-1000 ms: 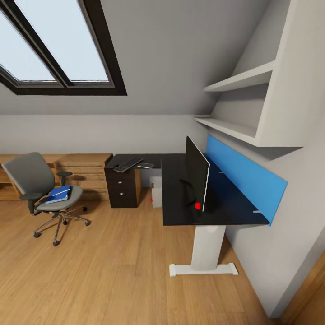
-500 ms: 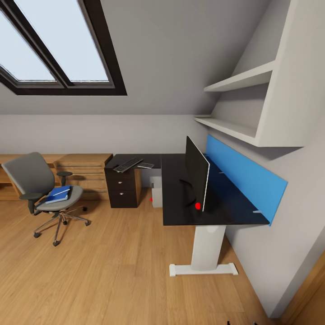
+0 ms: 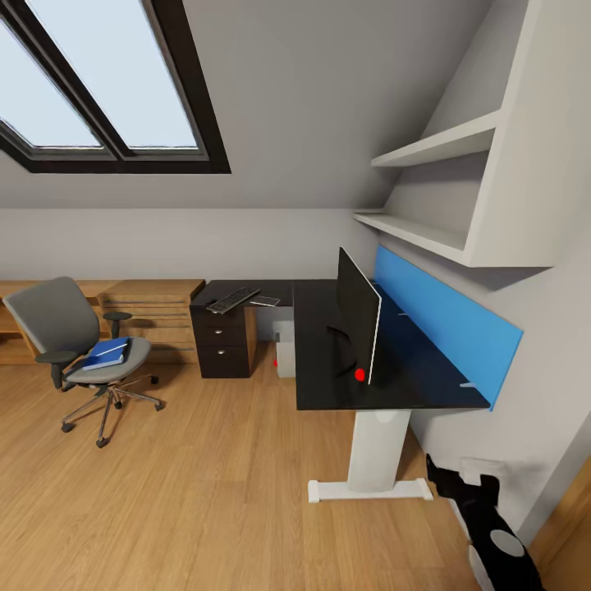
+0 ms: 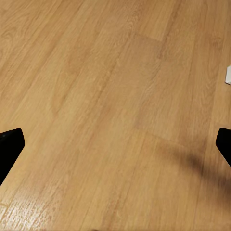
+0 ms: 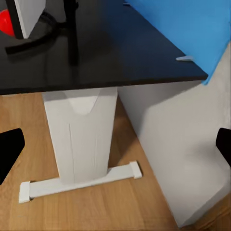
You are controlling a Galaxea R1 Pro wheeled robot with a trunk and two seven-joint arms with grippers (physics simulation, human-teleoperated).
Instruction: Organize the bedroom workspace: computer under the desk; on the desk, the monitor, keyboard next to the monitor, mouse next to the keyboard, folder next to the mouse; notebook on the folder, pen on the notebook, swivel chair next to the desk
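The swivel chair (image 3: 78,349) stands well apart from the desk (image 3: 328,386), the blue folder (image 3: 107,353) on its seat. The keyboard (image 3: 232,299) lies at the desk's far corner, the monitor (image 3: 359,316) near its front edge. Both grippers, left (image 4: 115,144) and right (image 3: 460,484), are spread, empty. Best approach the chair squarely before reaching for the folder.

A skylight window (image 3: 98,82) sits in the sloped ceiling, two white wall shelves (image 3: 443,189) hang at right, and a light wooden drawer chest (image 3: 156,316) stands on the wooden floor (image 3: 205,492).
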